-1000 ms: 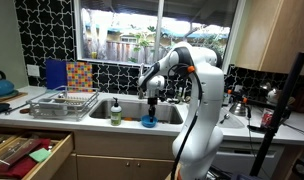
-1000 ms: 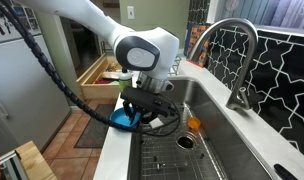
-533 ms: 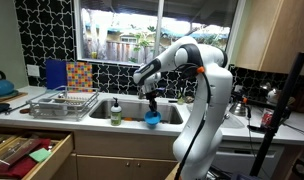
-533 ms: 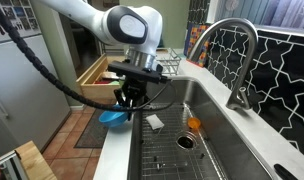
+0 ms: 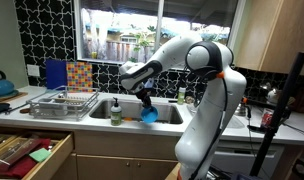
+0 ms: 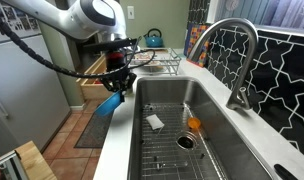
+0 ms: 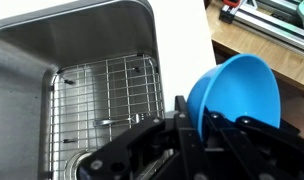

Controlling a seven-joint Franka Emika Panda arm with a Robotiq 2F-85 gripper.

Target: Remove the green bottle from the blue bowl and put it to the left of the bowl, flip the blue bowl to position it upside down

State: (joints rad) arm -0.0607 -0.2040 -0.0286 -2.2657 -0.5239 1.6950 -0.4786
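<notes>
The blue bowl [image 5: 150, 114] hangs in the air, tipped on its side, over the front counter edge by the sink; it also shows in an exterior view [image 6: 110, 103] and in the wrist view [image 7: 237, 88]. My gripper [image 5: 145, 103] is shut on the bowl's rim, also seen in an exterior view [image 6: 117, 88] and in the wrist view [image 7: 190, 120]. The bowl looks empty. The green bottle [image 5: 116, 111] stands upright on the counter edge, just left of the bowl, apart from it.
The steel sink [image 7: 82, 60] has a wire grid; a white scrap [image 6: 154, 121] and an orange item [image 6: 194, 124] lie in it. There is also a faucet [image 6: 237, 55], a dish rack [image 5: 62, 101], a blue kettle [image 5: 0, 86], an open drawer [image 5: 27, 152] and a yellow-green bottle [image 5: 180, 96].
My gripper has lifted the blue bowl off the counter edge, shifted it a little sideways and tipped it onto its side.
</notes>
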